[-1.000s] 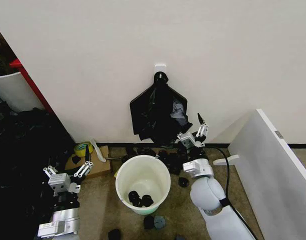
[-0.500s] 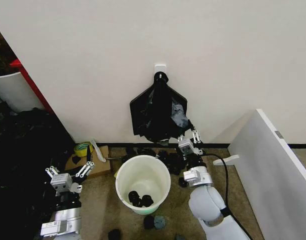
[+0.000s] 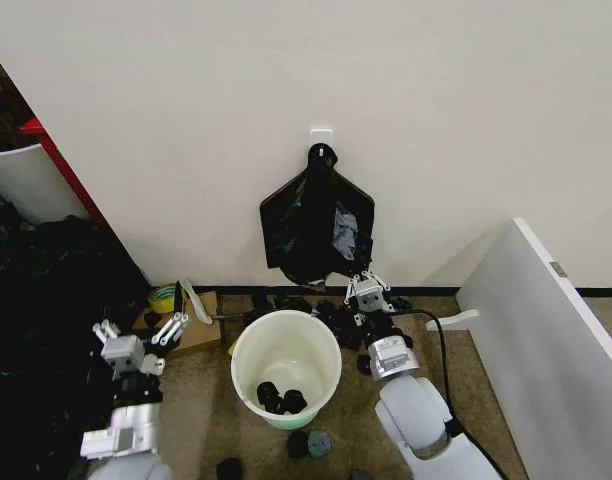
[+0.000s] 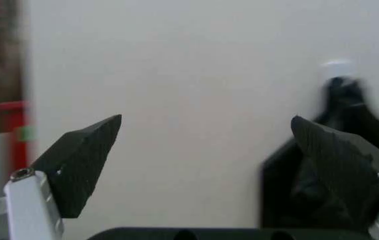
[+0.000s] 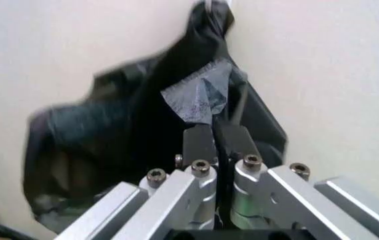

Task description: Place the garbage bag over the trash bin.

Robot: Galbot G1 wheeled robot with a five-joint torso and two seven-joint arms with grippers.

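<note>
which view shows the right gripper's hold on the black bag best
The right wrist view: the right gripper has its fingers pinched together on a fold of the black bag hanging on the wall. The head view shows that gripper at the bag's lower edge, too far off to judge the pinch. The left wrist view shows part of the bag.

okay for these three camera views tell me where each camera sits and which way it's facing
Head view: on the robot's head, looking forward and down at the trash bin and wall; both arms show.
Left wrist view: on the left arm, facing the wall; left gripper open.
Right wrist view: on the right arm, facing the hanging bundle of bags; right gripper shut on a bag.
All three share the bundle.
</note>
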